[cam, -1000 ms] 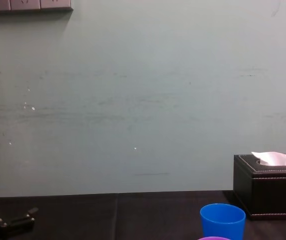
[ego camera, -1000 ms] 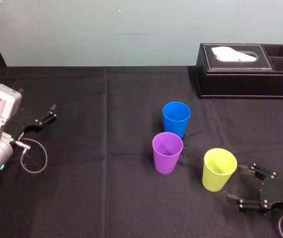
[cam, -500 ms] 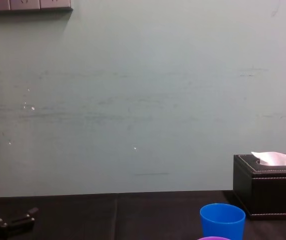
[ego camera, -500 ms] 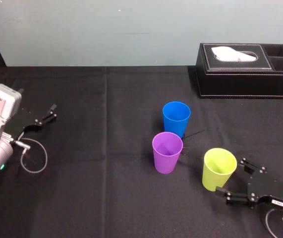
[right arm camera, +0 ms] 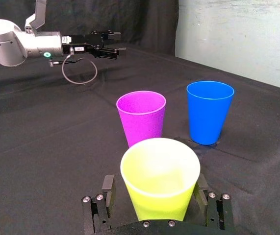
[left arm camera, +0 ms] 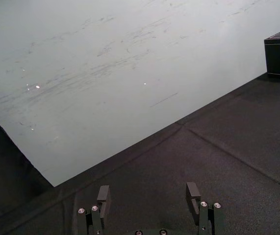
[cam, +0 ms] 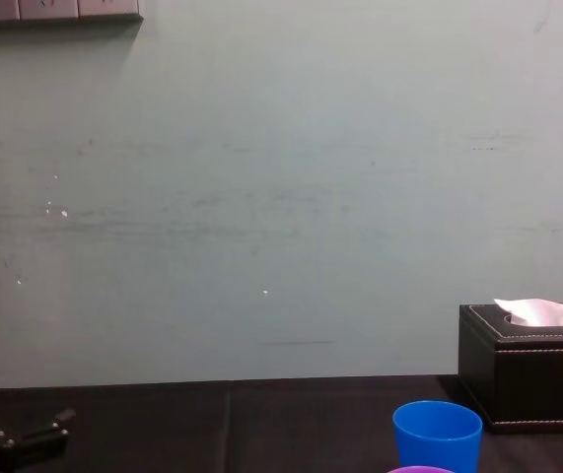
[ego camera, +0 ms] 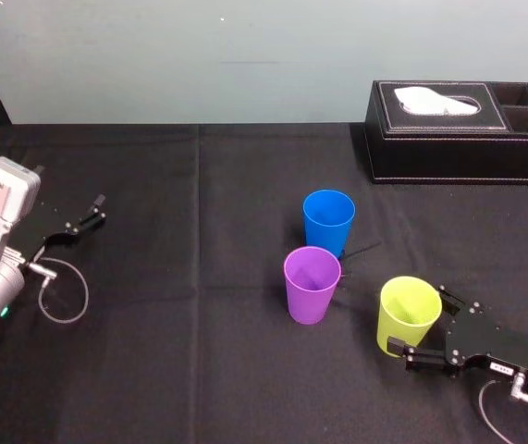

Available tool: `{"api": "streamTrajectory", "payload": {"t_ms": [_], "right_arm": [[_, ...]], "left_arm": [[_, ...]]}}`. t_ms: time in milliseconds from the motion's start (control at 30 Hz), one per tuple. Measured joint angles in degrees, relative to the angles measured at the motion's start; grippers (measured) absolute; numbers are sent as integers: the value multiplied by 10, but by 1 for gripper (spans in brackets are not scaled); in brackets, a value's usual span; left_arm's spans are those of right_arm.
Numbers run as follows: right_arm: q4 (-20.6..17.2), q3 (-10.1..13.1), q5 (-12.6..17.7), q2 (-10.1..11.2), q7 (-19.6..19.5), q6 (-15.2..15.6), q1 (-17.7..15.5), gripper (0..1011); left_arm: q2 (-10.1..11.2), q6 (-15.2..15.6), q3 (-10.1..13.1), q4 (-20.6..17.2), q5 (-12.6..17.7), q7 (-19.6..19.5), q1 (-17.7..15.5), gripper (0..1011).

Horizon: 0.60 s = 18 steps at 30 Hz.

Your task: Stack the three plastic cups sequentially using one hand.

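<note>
Three smooth, tapered cups stand upright and empty on my black surface (ego camera: 199, 324): the blue cup (ego camera: 328, 220) just behind the purple cup (ego camera: 312, 283), the yellow-green cup (ego camera: 409, 314) near its right. My right claw (ego camera: 419, 321) is spread around the yellow-green cup, a finger on either side. My left claw (ego camera: 95, 211) sits spread, far to the purple cup's left.

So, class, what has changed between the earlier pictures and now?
The right gripper slid forward and left until its open fingers stand either side of the yellow-green cup, not yet gripping it. The purple cup, blue cup, tissue box and left gripper stayed put.
</note>
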Motion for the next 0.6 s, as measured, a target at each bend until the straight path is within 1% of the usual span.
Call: {"api": "streamTrajectory", "payload": {"t_ms": [167, 467, 567, 600], "right_arm": [[1, -3, -4, -5, -4, -3, 4, 1000], [1, -2, -3, -4, -4, -3, 3, 994], [1, -2, -2, -4, -4, -2, 3, 932], [1, -2, -2, -4, -4, -2, 3, 890]], "left_arm": [[0, 0, 0, 0, 0, 0, 0, 1011], [0, 0, 0, 0, 0, 0, 0, 1011], [0, 0, 0, 0, 0, 0, 0, 1011], [0, 0, 0, 0, 0, 0, 0, 1011]]}}
